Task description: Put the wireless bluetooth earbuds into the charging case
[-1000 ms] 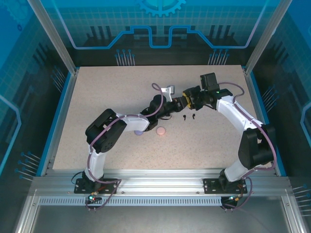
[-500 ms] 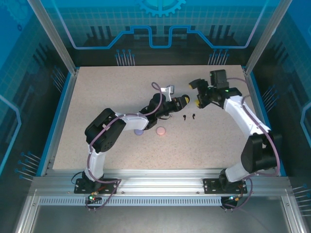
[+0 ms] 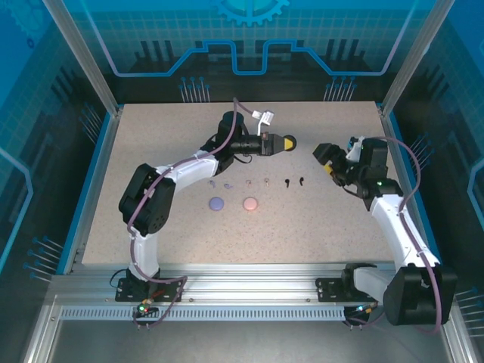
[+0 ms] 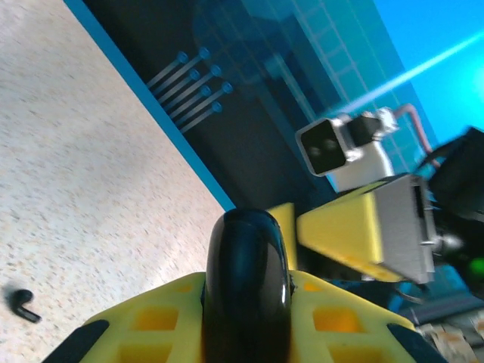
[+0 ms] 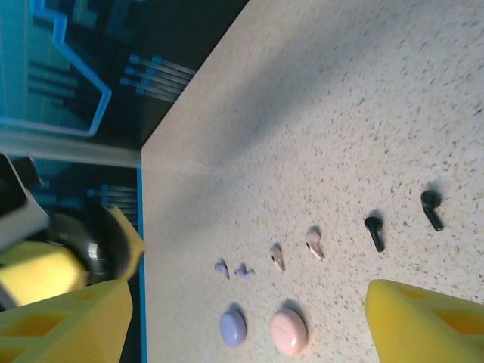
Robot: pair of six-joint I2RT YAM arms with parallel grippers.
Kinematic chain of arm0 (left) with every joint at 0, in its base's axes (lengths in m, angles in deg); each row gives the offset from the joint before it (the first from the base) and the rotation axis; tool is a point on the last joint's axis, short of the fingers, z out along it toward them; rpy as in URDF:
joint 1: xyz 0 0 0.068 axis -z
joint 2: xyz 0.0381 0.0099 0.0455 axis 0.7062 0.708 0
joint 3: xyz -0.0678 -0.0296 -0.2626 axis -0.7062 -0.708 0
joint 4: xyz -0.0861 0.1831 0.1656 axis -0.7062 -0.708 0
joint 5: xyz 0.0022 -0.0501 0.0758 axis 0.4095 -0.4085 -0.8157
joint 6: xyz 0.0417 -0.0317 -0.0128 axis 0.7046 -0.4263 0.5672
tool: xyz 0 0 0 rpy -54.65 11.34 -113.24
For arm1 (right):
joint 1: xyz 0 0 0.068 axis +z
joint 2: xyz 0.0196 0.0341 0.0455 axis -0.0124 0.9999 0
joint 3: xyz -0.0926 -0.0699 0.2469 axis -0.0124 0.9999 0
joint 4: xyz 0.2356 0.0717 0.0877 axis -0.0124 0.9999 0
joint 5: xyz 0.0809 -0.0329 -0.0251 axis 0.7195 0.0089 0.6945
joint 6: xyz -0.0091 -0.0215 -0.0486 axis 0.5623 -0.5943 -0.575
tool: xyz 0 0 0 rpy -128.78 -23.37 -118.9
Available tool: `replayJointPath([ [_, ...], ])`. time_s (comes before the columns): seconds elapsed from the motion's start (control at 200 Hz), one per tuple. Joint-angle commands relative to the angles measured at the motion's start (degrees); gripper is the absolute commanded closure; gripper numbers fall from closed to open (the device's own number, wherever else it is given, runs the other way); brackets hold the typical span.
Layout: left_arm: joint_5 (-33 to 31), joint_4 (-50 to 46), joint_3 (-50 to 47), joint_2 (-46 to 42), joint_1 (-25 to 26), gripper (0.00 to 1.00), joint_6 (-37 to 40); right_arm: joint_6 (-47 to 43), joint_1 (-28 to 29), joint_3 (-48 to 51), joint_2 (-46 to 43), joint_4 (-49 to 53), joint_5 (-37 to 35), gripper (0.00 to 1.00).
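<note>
My left gripper is shut on a glossy black round charging case, held edge-on between its yellow fingers above the far middle of the table. My right gripper hangs open to its right, apart from the case, with nothing between its fingers. On the table lie the earbuds in a row: two lilac, two pink and two black. In the top view the black pair lies below and in front of the held case.
A lilac round case and a pink round case sit just in front of the earbud row. A blue rim and metal posts bound the speckled table. The right gripper's yellow finger looms close behind the held case.
My right gripper opened and drew back to the right, away from the left one. My left arm swung toward the far side, carrying the black case and uncovering the lilac and pink earbuds.
</note>
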Motion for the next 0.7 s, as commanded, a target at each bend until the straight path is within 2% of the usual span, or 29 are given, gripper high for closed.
replayJointPath([
  [0.0,7.7,-4.9,2.1,-2.4,0.1,1.00,3.2,-5.8,-0.6,2.4,-2.9,-7.4,6.3,0.20],
  [0.115,7.8,-5.4,2.4,-3.0,0.1,1.00,3.6,-2.2,-0.6,3.4,-2.5,-7.5,5.3,0.22],
  [0.23,7.3,-5.8,2.5,-3.4,0.1,1.00,4.0,1.7,0.6,4.3,-1.3,-13.1,6.8,0.22],
  [0.69,6.5,-4.8,2.7,-3.4,0.3,1.00,3.5,-0.6,6.2,-1.7,4.2,-13.1,5.9,0.24],
])
